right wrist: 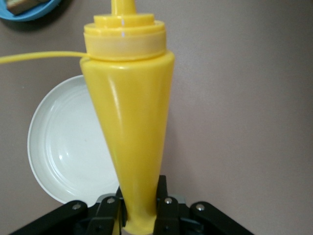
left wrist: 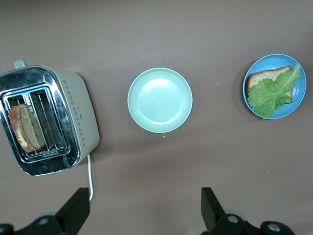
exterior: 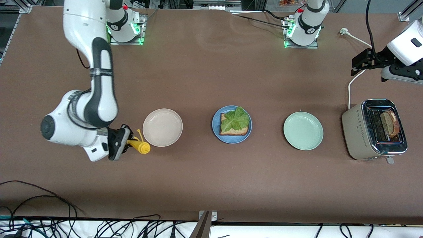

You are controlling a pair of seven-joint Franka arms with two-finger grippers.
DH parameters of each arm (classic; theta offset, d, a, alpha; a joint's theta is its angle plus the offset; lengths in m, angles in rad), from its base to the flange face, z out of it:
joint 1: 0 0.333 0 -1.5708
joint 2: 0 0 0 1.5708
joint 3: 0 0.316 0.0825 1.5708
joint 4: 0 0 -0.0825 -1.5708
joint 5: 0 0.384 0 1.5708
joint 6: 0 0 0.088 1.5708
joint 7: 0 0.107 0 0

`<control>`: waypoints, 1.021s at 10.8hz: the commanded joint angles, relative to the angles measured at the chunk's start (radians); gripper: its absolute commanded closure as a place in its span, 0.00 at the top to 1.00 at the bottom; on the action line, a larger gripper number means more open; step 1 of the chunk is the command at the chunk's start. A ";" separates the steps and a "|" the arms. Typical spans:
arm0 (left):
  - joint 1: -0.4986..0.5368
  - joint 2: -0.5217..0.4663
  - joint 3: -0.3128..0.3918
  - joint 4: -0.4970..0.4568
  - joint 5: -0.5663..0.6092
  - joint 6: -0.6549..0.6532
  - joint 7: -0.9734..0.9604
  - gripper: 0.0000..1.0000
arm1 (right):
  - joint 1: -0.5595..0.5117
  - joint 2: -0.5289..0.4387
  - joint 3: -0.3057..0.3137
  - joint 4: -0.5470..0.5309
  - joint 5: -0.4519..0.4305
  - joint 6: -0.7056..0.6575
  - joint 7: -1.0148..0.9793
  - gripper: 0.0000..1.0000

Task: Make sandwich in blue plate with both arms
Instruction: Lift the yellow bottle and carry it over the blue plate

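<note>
Right hand (exterior: pixel 127 144) is clamped on the yellow plastic squeeze bottle (exterior: pixel 140 146), beside the cream-white round plate (exterior: pixel 162 127). Carry it over the round blue plate (exterior: pixel 215 127) mid-table, where the brown bread slice (exterior: pixel 235 131) wears its ruffled green lettuce (exterior: pixel 235 119); tip nozzle down and squeeze gently. Left hand (left wrist: pixel 143 211) waits, fingers apart, above the silver toaster (exterior: pixel 358 132).

toaster (exterior: pixel 363 132), three plates, yellow bottle (exterior: pixel 140 146)

Bare brown tabletop (exterior: pixel 205 185) fills the frame's lower half; mid-frame, a cream-white round plate (exterior: pixel 162 127), blue round plate (exterior: pixel 232 124), pale green round plate (exterior: pixel 303 131) and beige-and-chrome toaster (exterior: pixel 373 130) form a row with gaps between.
</note>
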 commanded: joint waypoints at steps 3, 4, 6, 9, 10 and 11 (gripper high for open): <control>0.007 0.005 -0.002 0.021 -0.002 -0.014 0.007 1.00 | 0.281 0.010 -0.127 0.041 -0.260 0.002 0.378 0.01; 0.007 0.006 -0.002 0.021 -0.003 -0.014 0.007 1.00 | 0.320 0.012 -0.131 0.047 -0.338 -0.008 0.434 0.00; 0.007 0.006 -0.002 0.021 -0.004 -0.014 0.007 1.00 | 0.395 0.016 -0.170 0.076 -0.426 -0.064 0.480 0.00; 0.007 0.006 -0.002 0.021 -0.004 -0.014 0.007 1.00 | 0.498 0.085 -0.245 0.127 -0.485 -0.139 0.538 0.00; 0.008 0.006 -0.002 0.021 -0.005 -0.014 0.007 1.00 | 0.533 0.122 -0.275 0.158 -0.502 -0.173 0.554 0.00; 0.008 0.005 -0.002 0.021 -0.004 -0.014 0.007 1.00 | 0.562 0.162 -0.290 0.211 -0.537 -0.217 0.583 0.00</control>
